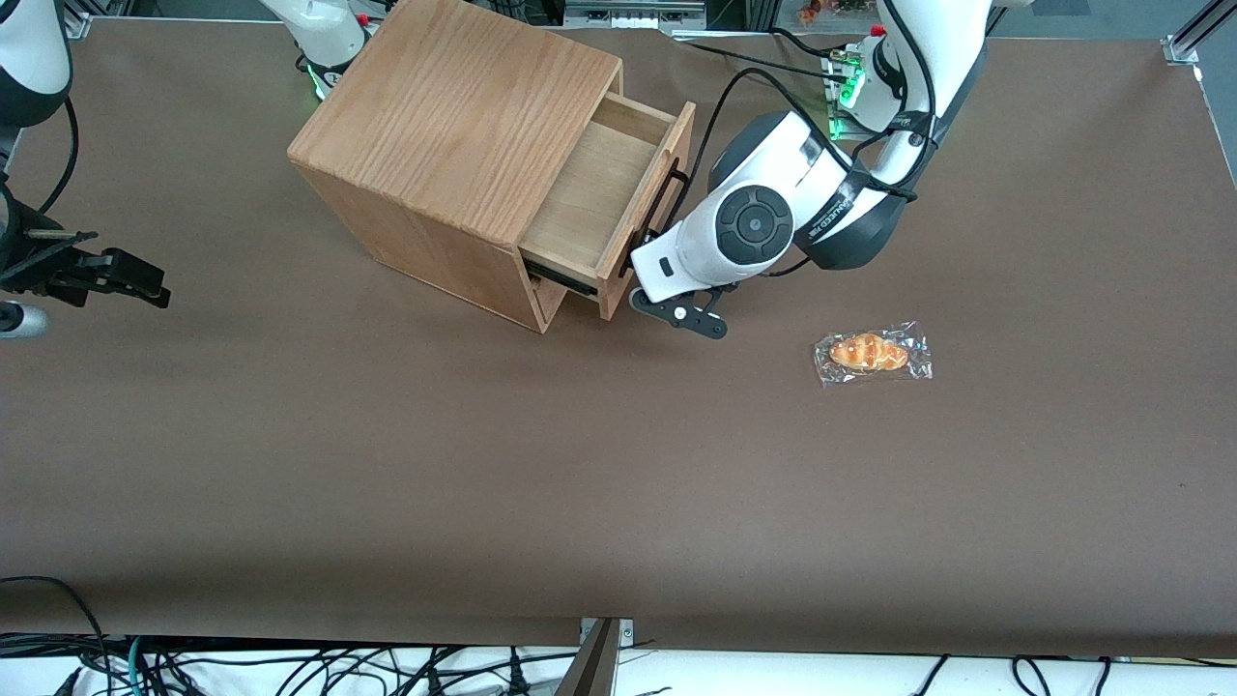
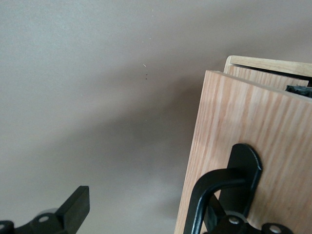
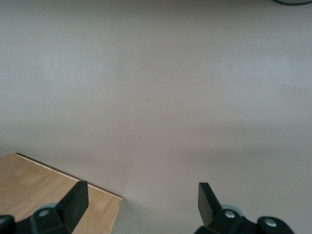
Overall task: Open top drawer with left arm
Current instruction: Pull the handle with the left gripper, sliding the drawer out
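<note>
Top drawer (image 1: 594, 198) stands partly pulled out of the oak-grain casing (image 1: 454, 126) on a wide brown table (image 1: 387, 464).

The table is matte and even-toned, with metal framing at its edges and cables hanging below the edge nearest the front camera; most of its surface lies open. The drawer is a shallow light-wood tray with a flat front and a thin black bar handle (image 1: 667, 198). The left arm (image 1: 773, 213), white with a round dark-grey joint cap, reaches in front of the drawer. Its gripper (image 2: 146, 214) sits at the handle's end nearer the camera, fingers spread: one finger (image 2: 73, 207) is off the drawer's edge, the other beside the handle's mount (image 2: 243, 170). A wrapped pastry (image 1: 872, 354) lies well apart, toward the working arm's end.
</note>
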